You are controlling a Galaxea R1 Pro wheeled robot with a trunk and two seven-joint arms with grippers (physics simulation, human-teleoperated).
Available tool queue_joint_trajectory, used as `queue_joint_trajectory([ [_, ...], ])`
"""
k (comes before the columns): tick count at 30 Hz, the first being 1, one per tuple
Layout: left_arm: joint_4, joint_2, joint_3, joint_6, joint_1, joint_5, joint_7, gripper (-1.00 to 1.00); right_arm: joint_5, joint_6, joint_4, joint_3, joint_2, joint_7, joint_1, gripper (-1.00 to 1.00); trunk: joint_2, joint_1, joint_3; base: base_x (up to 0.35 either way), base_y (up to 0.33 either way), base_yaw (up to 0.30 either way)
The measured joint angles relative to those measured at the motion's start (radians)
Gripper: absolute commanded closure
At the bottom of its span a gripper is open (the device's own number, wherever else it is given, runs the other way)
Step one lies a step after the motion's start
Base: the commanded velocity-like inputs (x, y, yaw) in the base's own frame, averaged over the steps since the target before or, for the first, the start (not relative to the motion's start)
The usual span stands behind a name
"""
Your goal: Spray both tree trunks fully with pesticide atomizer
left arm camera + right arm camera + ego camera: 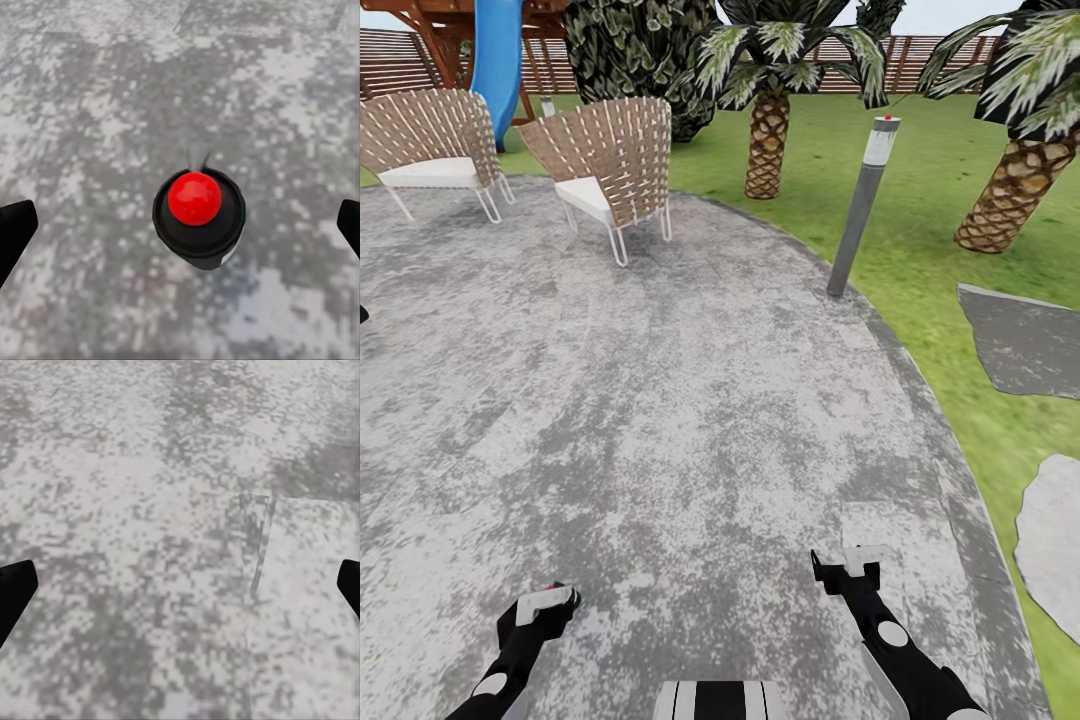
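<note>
- Closest below my head camera is the black-and-white striped top of my trunk (pixel 720 700), at the bottom edge of the view.
- Left of it, my left arm reaches forward and low over the grey mottled paving (pixel 660 400), forearm angled up and slightly inward, with the left gripper (pixel 545 600) pointing down at the ground.
- Seen from the left wrist, that gripper is spread wide: its black fingertips (pixel 15 229) sit at opposite edges of the picture and hold nothing.
- Between them, touching neither, stands a black round canister with a red knob on top (pixel 196 217), which I take for the pesticide atomizer. It rests upright on the paving under the gripper.
- My right arm stretches forward a little farther than the left, forearm slanting inward, with the right gripper (pixel 847 562) also aimed at the ground.
- Its fingertips (pixel 15 592) are just as far apart, with bare paving between them.
- Farther off, from the left: two woven chairs (pixel 605 160) with white seats on the paving, a blue slide (pixel 500 50) behind them, a dark bushy tree (pixel 630 50), a short palm (pixel 767 140), a grey lamp post (pixel 860 205) at the paving's edge, and another palm (pixel 1020 180).
- Green lawn (pixel 930 180) lies to the right of the paving, with grey stepping stones (pixel 1025 345) and the brown slatted fence (pixel 920 60) behind.
</note>
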Motion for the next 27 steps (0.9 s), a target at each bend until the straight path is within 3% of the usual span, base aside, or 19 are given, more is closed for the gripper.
queue_joint_trajectory([
  [7,-0.001,0.001,0.000,-0.001,0.000,0.000,-0.001,-1.00,0.000,0.000,0.000,0.000,0.000,0.000,0.000,-1.00,0.000,0.000,0.000,0.000,-0.003,0.000],
  [27,0.000,-0.001,-0.001,-0.005,0.000,0.000,-0.001,-1.00,0.000,0.000,0.000,0.000,0.000,0.000,0.000,-1.00,-0.005,0.009,-0.097,0.000,0.000,0.000],
])
